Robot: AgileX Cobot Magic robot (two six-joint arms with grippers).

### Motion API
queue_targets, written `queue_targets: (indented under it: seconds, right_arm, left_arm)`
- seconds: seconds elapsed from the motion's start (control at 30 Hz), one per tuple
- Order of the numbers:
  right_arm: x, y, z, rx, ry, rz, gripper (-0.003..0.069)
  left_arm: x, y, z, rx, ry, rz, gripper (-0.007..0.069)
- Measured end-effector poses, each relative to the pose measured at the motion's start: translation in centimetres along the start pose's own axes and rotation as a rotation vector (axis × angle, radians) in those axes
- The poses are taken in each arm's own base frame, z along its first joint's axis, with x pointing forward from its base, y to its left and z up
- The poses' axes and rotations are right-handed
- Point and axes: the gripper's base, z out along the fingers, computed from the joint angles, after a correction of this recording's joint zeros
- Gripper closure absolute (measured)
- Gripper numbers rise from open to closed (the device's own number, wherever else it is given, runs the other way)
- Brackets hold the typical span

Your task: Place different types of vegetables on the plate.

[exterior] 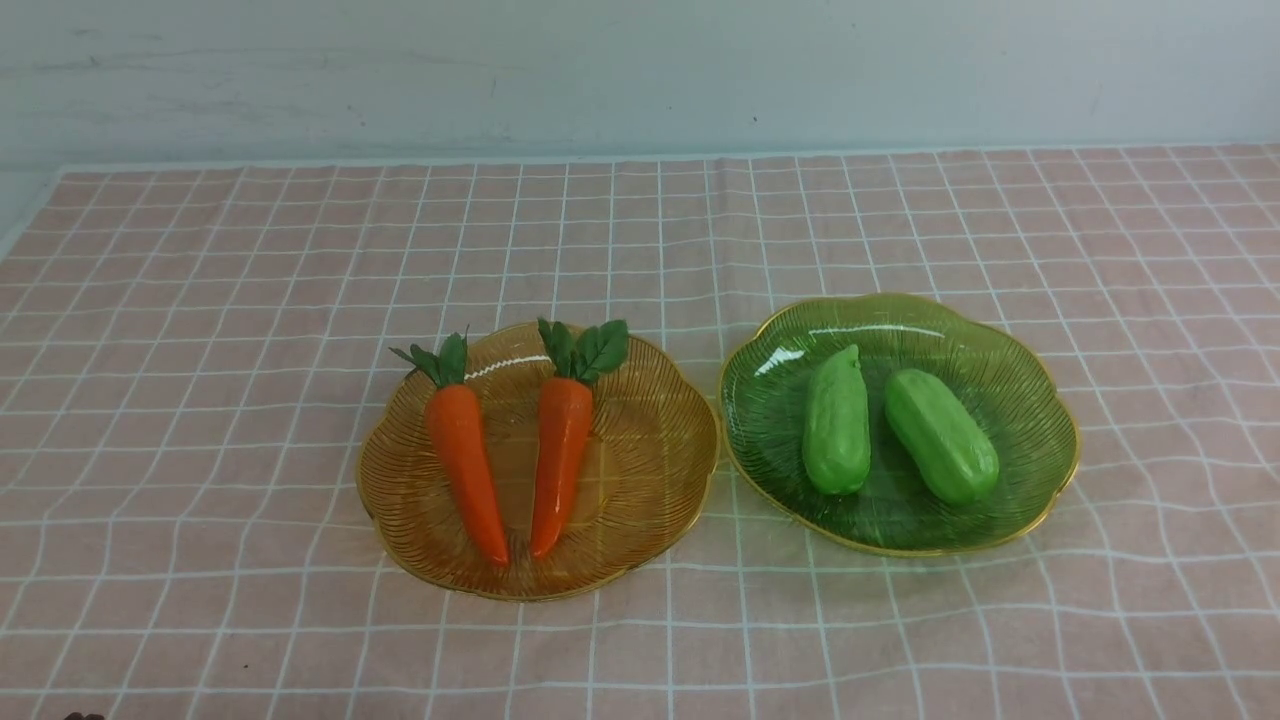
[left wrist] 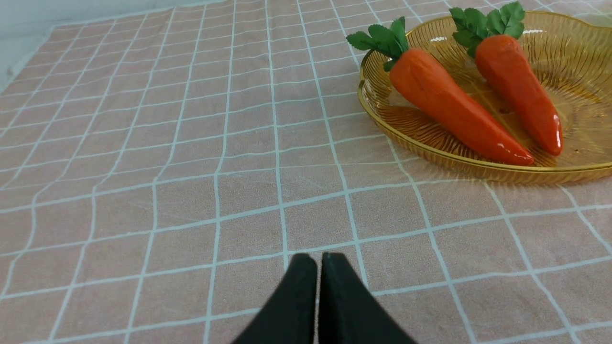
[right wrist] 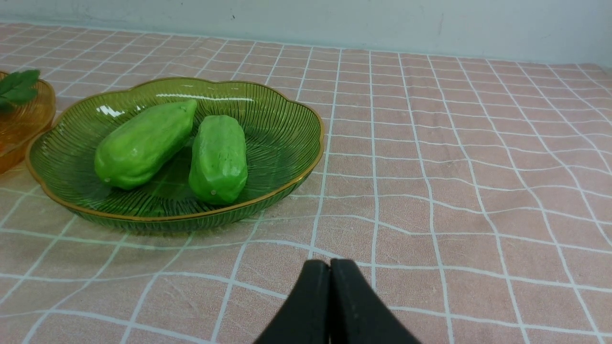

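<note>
Though sorted tidily by kind, falls short of a mixed plate so far. Finds two carrots side by side on an amber plate, leafy tops toward the far edge of the counter, tips converging toward the near edge without quite touching. Finds two cucumbers on a green plate, close together but apart, lying loose in the shallow dish (ribbed and gently sloped, so likely to stop round things rolling off). Puts the amber plate nearer the left edge and the green nearer the right, rims just beside each other around the middle of the checked cloth.

Shows the left hand pinched fully closed on nothing, low over bare cloth toward the near left, well apart from the amber plate. Shows the right hand likewise pressed together and empty, toward the near right, short of the green plate. Probably parked that way to leave both plates unobstructed.

Suggests a swap as the next step: one carrot across to the green plate, or one cucumber to the amber. Calls for opening first, then gripping across the narrow width; expect glossy skins to slip.
</note>
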Motion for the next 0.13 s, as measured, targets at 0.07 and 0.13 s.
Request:
queue_targets:
  seconds: [0.07, 0.13]
  right_arm:
    - [0.00, 0.00, 0.00, 0.000, 0.000, 0.000, 0.0674]
    - [0.00, 0.00, 0.00, 0.000, 0.000, 0.001, 0.0674]
  left_arm:
    - [0.00, 0.00, 0.00, 0.000, 0.000, 0.000, 0.0628]
    - [0.00, 0.00, 0.00, 0.000, 0.000, 0.000, 0.0628]
